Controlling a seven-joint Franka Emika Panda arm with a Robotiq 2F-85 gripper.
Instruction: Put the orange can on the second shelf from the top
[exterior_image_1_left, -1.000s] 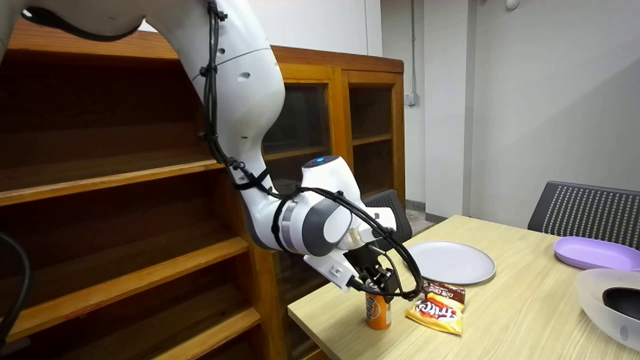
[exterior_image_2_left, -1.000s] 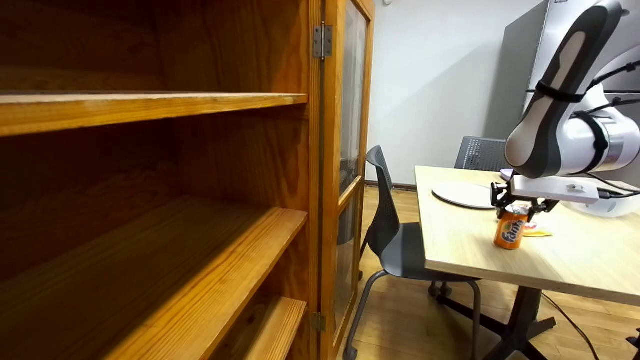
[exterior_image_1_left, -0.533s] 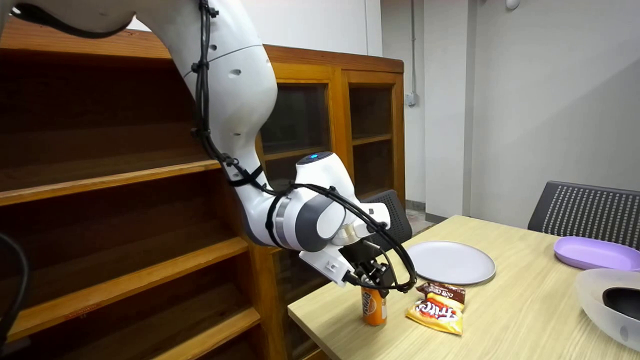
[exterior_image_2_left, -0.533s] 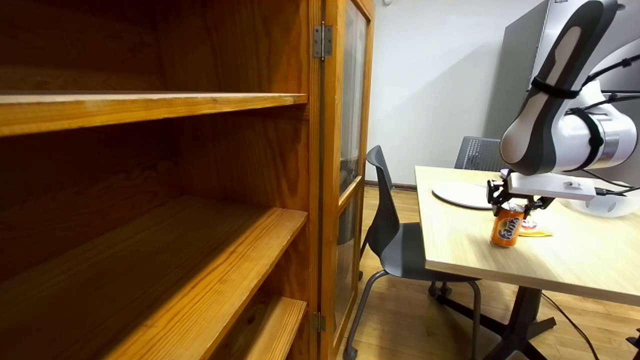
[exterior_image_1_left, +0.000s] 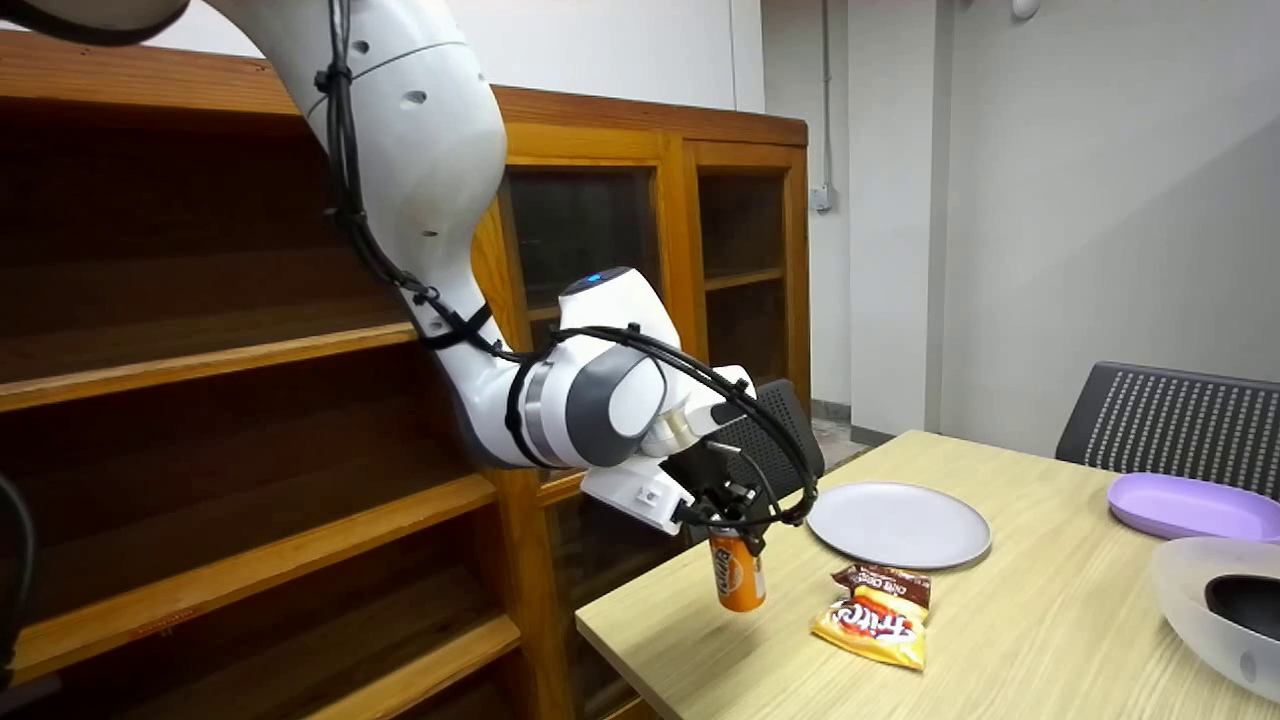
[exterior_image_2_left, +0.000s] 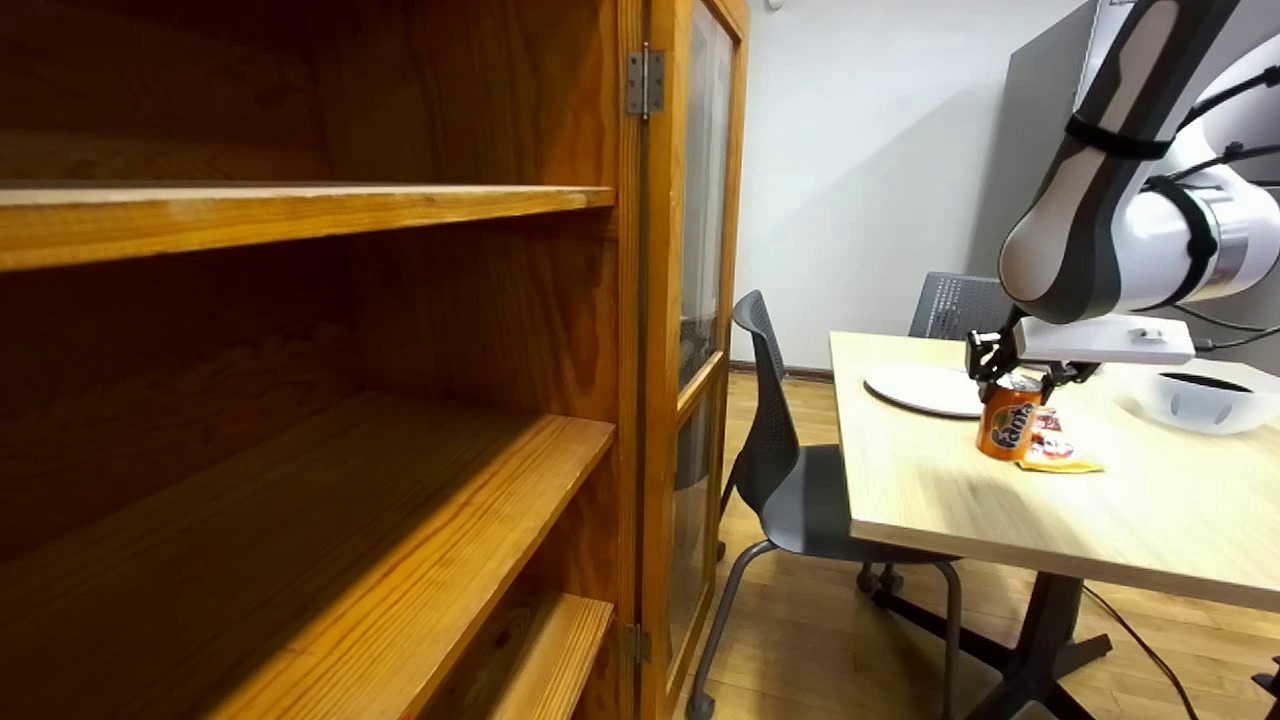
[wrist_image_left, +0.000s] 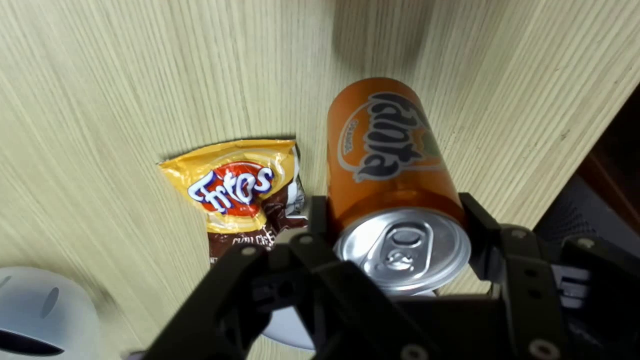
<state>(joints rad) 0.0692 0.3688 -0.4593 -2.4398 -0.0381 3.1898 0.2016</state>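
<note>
Pick seemingly done, jaws clasp a silver-topped orange can (exterior_image_1_left: 740, 572); next, carry to the brown wooden second shelf (exterior_image_1_left: 280, 567), lower left.

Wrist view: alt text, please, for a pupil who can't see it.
An orange can, silver top towards the camera, is gripped by a black pincer above a pale table. Left of the can lies a Fritos packet; part of a whitish bowl shows at lower left.
</note>
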